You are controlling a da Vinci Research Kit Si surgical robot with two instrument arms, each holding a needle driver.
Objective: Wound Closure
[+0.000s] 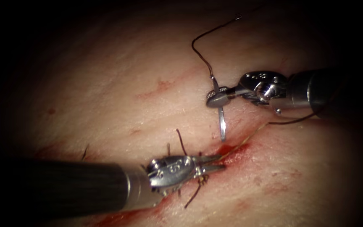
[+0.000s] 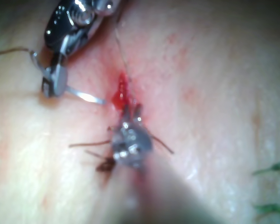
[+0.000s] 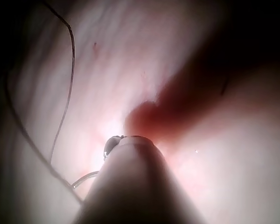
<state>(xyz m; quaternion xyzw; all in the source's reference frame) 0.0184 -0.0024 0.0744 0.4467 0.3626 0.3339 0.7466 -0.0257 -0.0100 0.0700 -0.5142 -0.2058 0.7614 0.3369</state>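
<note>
- Needle [image 1: 222, 122] sits just above the cut [image 1: 232, 150] on its left side, free of the tissue [image 1: 106, 84], its point aimed down at the cut's red upper end; held this way, the tip seems lined up with the wound edge.
- Right claw [image 1: 216, 98] pinches the needle near its rear end, close to where the thread [image 1: 202, 54] joins, leaving most of the curve free below.
- Thread loops up from the needle's rear, away from the cut; a second strand [image 1: 253, 133] runs from the cut's upper end toward the right tool's shaft.
- Left claw [image 1: 213, 163] lies at the cut, slightly spread, tips at the red fluid [image 1: 227, 152], holding nothing I can make out.
- Cut ends of thread [image 1: 194, 197] bristle round the left claw beside the cut, crowding that stretch.
</note>
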